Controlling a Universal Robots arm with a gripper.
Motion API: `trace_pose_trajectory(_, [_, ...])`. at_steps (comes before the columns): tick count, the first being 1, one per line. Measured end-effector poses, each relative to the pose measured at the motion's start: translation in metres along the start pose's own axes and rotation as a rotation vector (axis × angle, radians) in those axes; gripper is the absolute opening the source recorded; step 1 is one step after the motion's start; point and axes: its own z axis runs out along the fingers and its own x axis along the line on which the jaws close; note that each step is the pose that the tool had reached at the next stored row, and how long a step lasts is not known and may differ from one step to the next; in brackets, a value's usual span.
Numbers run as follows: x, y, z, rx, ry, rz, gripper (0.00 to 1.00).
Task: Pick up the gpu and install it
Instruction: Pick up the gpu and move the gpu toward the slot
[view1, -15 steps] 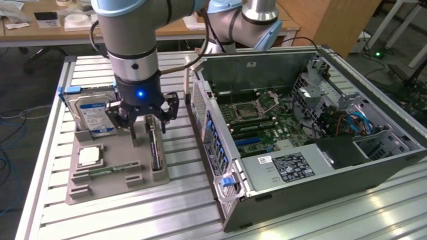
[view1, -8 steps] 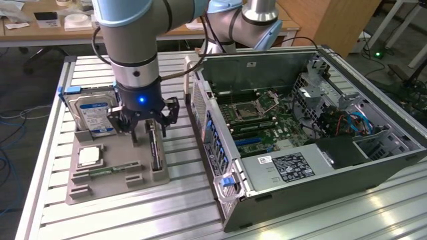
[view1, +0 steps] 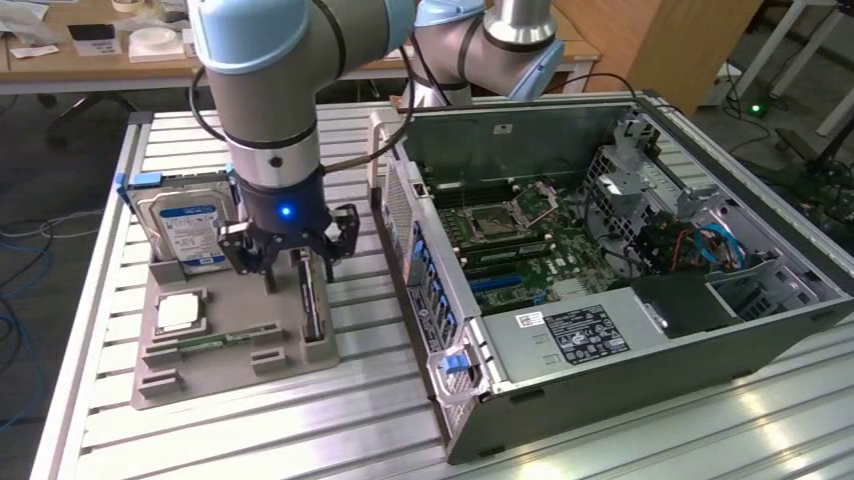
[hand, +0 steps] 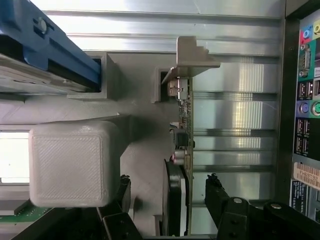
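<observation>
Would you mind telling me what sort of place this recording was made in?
Most likely a robotics lab or workshop: a robot arm works over a slatted aluminium bench beside an open computer case, with cluttered desks behind.

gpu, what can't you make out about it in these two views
- gpu flat faces: edge-on in both views, so chips and connector are unreadable.
- Its bracket, exterior view: hidden behind the gripper.
- Its end away from the bracket, wrist view: cut off by the picture edge.
- Its seating in the grey holder: hidden by the card itself.
</observation>
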Motion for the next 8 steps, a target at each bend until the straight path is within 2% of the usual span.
trace_pose_trajectory(8, [-0.0006,-0.0002,0.0109,0.0004,-0.0002,0.013,0.71])
